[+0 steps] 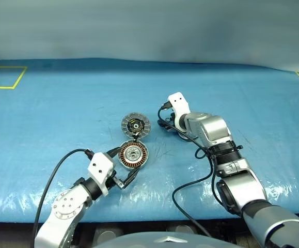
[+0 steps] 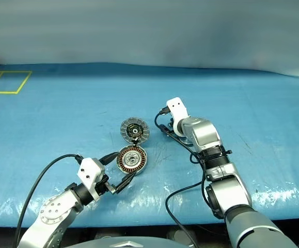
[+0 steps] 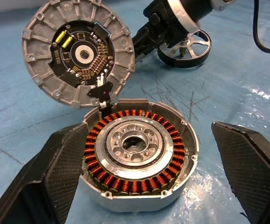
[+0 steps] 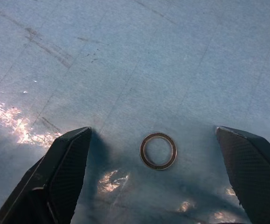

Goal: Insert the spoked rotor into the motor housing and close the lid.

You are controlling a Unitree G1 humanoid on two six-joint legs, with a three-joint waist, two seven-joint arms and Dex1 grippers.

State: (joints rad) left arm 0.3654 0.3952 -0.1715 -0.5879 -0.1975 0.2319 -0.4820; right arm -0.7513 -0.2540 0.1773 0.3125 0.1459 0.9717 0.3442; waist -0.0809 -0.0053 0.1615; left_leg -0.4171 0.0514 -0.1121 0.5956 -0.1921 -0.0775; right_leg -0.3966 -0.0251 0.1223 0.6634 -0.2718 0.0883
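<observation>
From the head views, the motor housing [image 1: 133, 154] lay flat on the blue counter [image 1: 56, 113], its open mouth and winding ring facing straight up, so its axis stood vertical, ready to take a part from above. The lid [image 1: 136, 125] lay just beyond it, flipped back with its ribbed inner face up and its near edge touching the housing's far rim; this probably kept the cup clear for loading. The left claw [image 1: 130, 177] sat at the housing's near edge, released, fingers spread. The right claw [image 2: 166, 128] reached down to the counter to the right of the lid, pointing down and toward it.

In the left wrist view, the left claw's two black fingers [image 3: 55, 172] stood wide apart on either side of the housing, one close against its wall, the other clear. I judged this a bracing pose, to steady the cup without gripping it. A dark tab at the lid's edge met the housing rim like a hinge. To the right of the lid, the spoked rotor [image 3: 185, 45] lay flat on the counter, hub upward, partly hidden behind the right arm.

In the right wrist view, the right claw [image 4: 158, 179] was released, fingers wide, straddling a small thin ring [image 4: 158, 150] lying flat on the counter. It gripped nothing.
</observation>
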